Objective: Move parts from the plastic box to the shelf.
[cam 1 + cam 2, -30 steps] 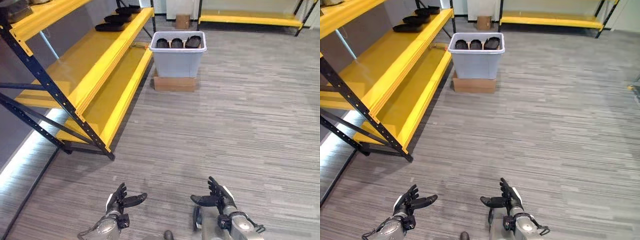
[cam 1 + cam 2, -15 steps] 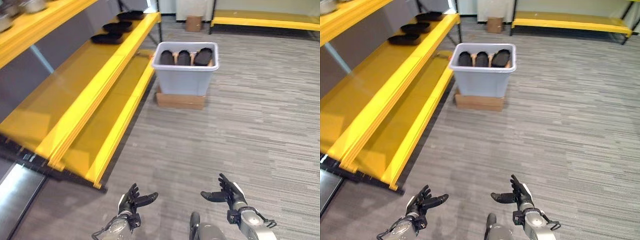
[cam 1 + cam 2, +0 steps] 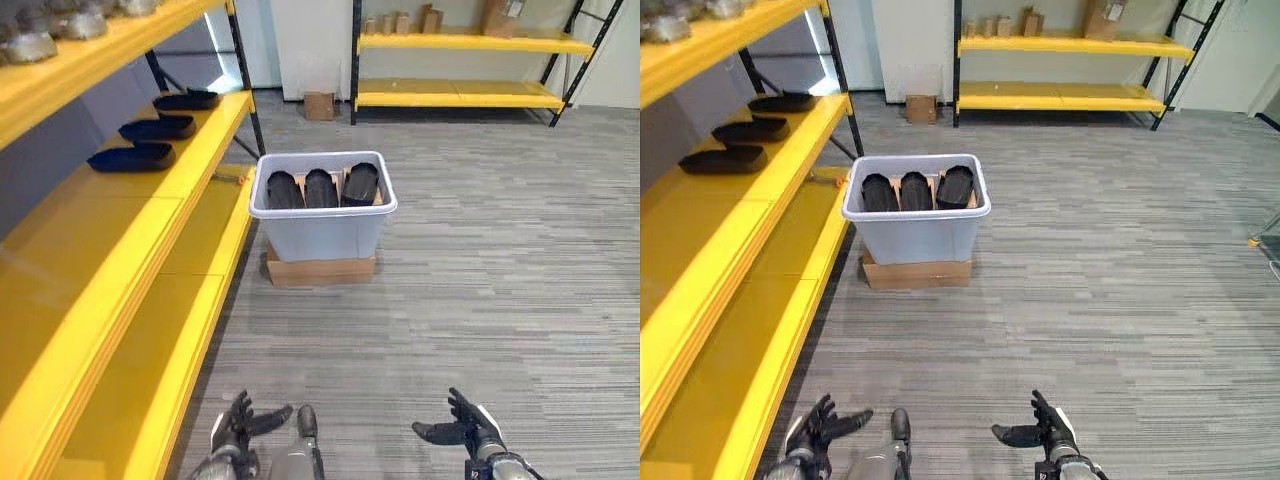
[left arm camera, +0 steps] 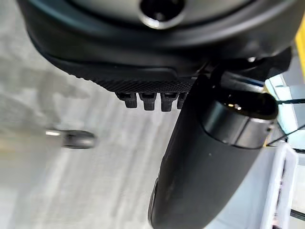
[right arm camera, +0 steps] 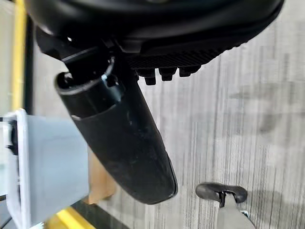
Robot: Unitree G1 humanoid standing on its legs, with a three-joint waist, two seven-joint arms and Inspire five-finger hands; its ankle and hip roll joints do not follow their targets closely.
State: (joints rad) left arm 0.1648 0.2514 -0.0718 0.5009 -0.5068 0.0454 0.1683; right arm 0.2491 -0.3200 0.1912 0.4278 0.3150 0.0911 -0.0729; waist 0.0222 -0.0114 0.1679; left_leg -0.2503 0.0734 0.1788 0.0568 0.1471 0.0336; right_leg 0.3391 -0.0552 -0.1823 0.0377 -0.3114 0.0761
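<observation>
A pale grey plastic box [image 3: 322, 222] is seen on a cardboard box [image 3: 320, 271] on the floor, beside the yellow shelf [image 3: 120, 250]. Three black, glossy, oblong parts [image 3: 321, 188] are stood side by side inside it. Three similar parts [image 3: 131, 157] are laid on the shelf. The left robot hand [image 3: 238, 425] and right robot hand [image 3: 462, 432] are held low, fingers spread, nothing grasped.

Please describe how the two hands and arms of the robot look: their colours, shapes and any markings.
Both hands are dark, almost black. The left hand has slim fingers and a white patch on its back; the right hand has the same white cover on its back. The wrist views show a thick, smooth, rounded black thumb and a ribbed palm edge. The forearms are silver-grey.
</observation>
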